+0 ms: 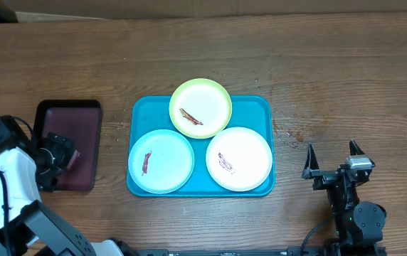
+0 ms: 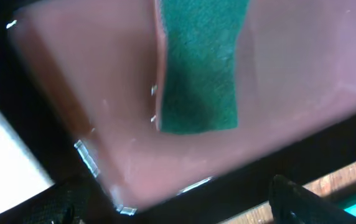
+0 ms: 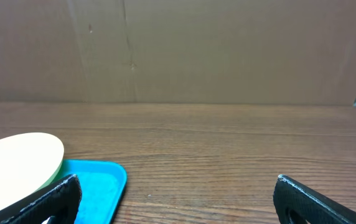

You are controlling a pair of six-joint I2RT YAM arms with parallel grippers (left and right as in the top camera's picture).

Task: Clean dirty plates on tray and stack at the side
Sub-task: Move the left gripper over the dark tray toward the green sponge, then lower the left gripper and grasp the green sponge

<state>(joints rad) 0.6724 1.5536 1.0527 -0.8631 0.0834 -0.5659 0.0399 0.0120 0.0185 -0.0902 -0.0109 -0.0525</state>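
Observation:
The turquoise tray [image 1: 260, 107] lies mid-table with three smeared plates on it: lime green [image 1: 201, 107] at the back, light blue [image 1: 161, 161] front left, white [image 1: 239, 158] front right. The tray corner [image 3: 103, 180] and a plate edge [image 3: 22, 155] also show in the right wrist view. My left gripper [image 1: 65, 151] hovers open over the dark maroon tray [image 1: 68, 114], its fingers [image 2: 178, 205] wide apart, with a green sponge [image 2: 200, 68] lying below. My right gripper [image 1: 334, 160] is open and empty right of the tray; its fingers [image 3: 178, 199] frame bare wood.
The maroon tray [image 2: 290, 74] sits at the left of the wooden table [image 1: 331, 64]. A brown cardboard wall [image 3: 178, 50] stands behind the table's far edge.

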